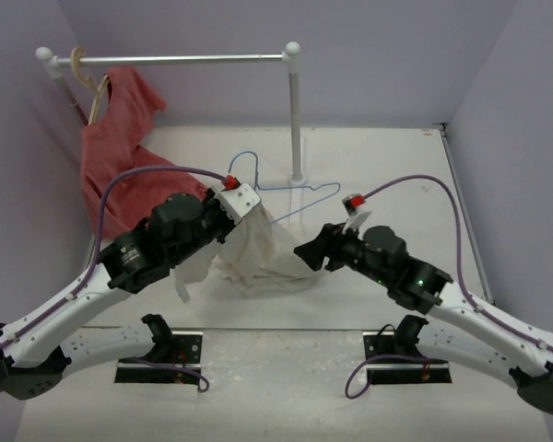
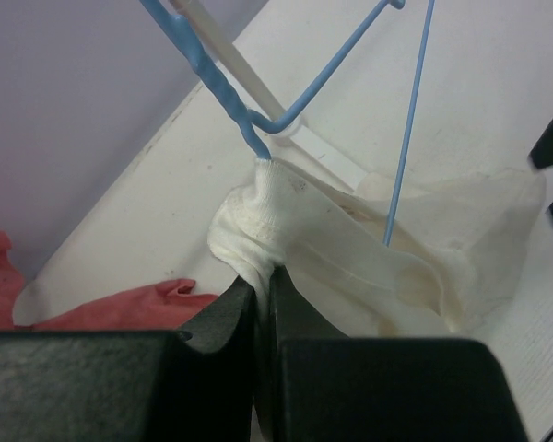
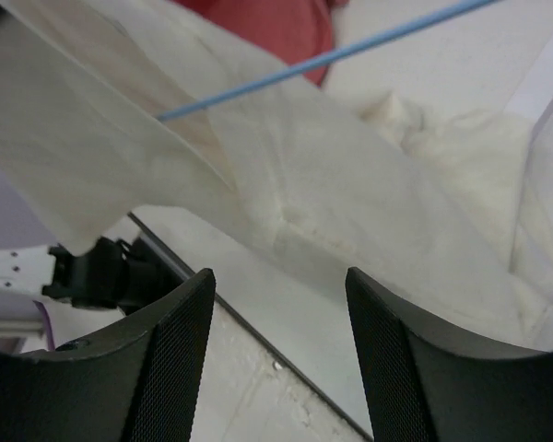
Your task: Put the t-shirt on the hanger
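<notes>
The cream-white t-shirt [image 1: 258,253] hangs bunched at the table's middle, its lower part lying on the table. My left gripper [image 1: 232,207] is shut on the shirt's collar [image 2: 258,221] and holds it up. The light-blue wire hanger [image 1: 290,198] has its hook [image 1: 244,158] above the collar and one arm inside the shirt; its twisted neck [image 2: 212,74] enters the collar in the left wrist view. My right gripper [image 1: 306,250] is open and empty just right of the shirt, with cloth [image 3: 304,184] and a blue wire [image 3: 332,57] ahead of its fingers.
A garment rail [image 1: 180,60] on a white post [image 1: 296,115] stands at the back. A red shirt [image 1: 120,147] hangs on a tan wooden hanger [image 1: 90,78] at its left end and drapes to the table. Purple walls close in the left and right sides.
</notes>
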